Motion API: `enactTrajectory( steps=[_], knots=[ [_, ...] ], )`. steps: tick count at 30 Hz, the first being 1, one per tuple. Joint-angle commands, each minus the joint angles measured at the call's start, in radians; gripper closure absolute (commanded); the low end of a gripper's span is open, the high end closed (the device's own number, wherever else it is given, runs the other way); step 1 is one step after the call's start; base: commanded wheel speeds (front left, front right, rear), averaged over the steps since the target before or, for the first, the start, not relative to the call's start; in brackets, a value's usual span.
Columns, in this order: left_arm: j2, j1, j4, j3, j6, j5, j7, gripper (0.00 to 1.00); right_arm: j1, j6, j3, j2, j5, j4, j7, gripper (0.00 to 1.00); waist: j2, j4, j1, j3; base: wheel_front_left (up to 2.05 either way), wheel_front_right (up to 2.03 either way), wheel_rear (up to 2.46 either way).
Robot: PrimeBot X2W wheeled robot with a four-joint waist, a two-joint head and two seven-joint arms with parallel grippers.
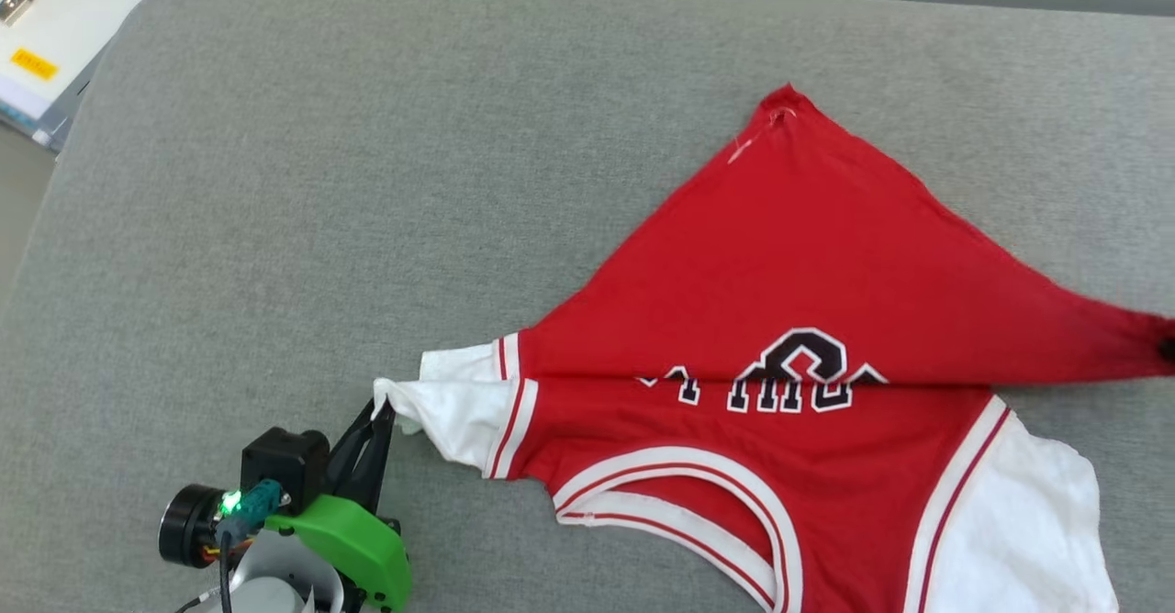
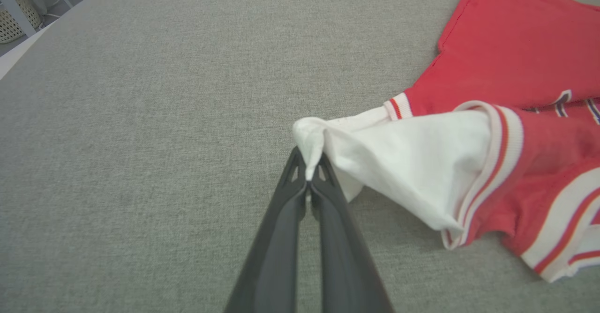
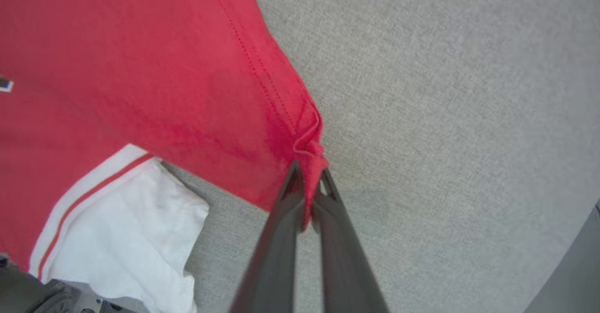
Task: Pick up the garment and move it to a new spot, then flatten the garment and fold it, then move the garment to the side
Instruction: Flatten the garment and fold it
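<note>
shirt (image 1: pixel 789 273) lies on the right of the gray table (image 1: pixel 321 182) | my left gripper (image 2: pixel 308 175) is closed tight on the white sleeve (image 2: pixel 398 163) tip | my right gripper (image 3: pixel 309 186) is closed tight on a red corner (image 3: pixel 311 151) | I think I hold both ends to pull it flat

garment (image 1: pixel 789 255): red body; white sleeves; red-and-white striped trim at neck and sleeve seams; black lettering outlined in white.
counter (image 1: pixel 367 182): plain mottled grey cloth.
left hand (image 1: pixel 381 408): black fingers; wrist housing (image 1: pixel 353 540) bright green.
</note>
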Motion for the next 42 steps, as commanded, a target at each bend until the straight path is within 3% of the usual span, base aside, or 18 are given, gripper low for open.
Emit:
enactTrajectory(
  steps=[1,11,20,21,22,23,29,33,42],
  knots=[
    [0.008,0.024,-0.007,0.008,0.012,-0.011,0.002,1.00,0.056,-0.001,-0.012,-0.009,0.011,-0.013,-0.014,1.00,0.0050,-0.067,0.0001,-0.066,0.00,0.00,0.00],
    [0.030,0.098,-0.054,0.046,0.059,-0.027,0.001,1.00,0.378,-0.001,-0.088,0.031,0.012,-0.064,-0.049,1.00,0.0050,-0.124,0.0001,-0.077,0.00,0.00,0.00],
    [0.036,0.101,-0.079,0.053,0.075,-0.027,0.005,1.00,0.499,-0.001,-0.082,0.112,-0.031,-0.078,-0.058,1.00,0.0050,-0.132,0.0001,-0.059,0.00,0.00,0.00],
    [0.037,0.102,-0.080,0.053,0.076,-0.028,0.006,1.00,0.495,-0.001,-0.092,0.118,-0.035,-0.080,-0.066,0.97,0.0050,-0.133,0.0001,-0.060,0.00,0.00,0.00],
    [0.038,0.104,-0.082,0.053,0.078,-0.029,0.007,1.00,0.488,-0.001,-0.106,0.124,-0.040,-0.081,-0.074,0.59,0.0050,-0.134,0.0001,-0.062,0.00,0.00,0.00],
    [0.039,0.106,-0.083,0.053,0.080,-0.029,0.008,1.00,0.480,-0.001,-0.121,0.128,-0.044,-0.083,-0.082,0.00,0.0050,-0.135,0.0001,-0.063,0.00,0.00,0.00],
    [0.042,0.107,-0.110,0.049,0.095,-0.023,0.014,1.00,0.384,-0.001,-0.279,0.163,-0.068,-0.152,-0.182,0.00,0.0050,-0.123,0.0001,-0.069,0.00,0.00,0.00],
    [0.046,0.096,-0.131,0.048,0.102,-0.015,0.020,1.00,0.312,-0.001,-0.317,0.160,-0.097,-0.227,-0.206,0.00,0.0050,-0.111,0.0001,-0.053,0.00,0.00,0.00],
    [0.048,0.052,-0.171,0.044,0.112,0.010,0.033,1.00,0.048,-0.001,-0.236,0.162,-0.140,-0.272,-0.130,0.00,0.0050,-0.075,0.0001,0.005,0.00,0.00,0.00]
  ],
)
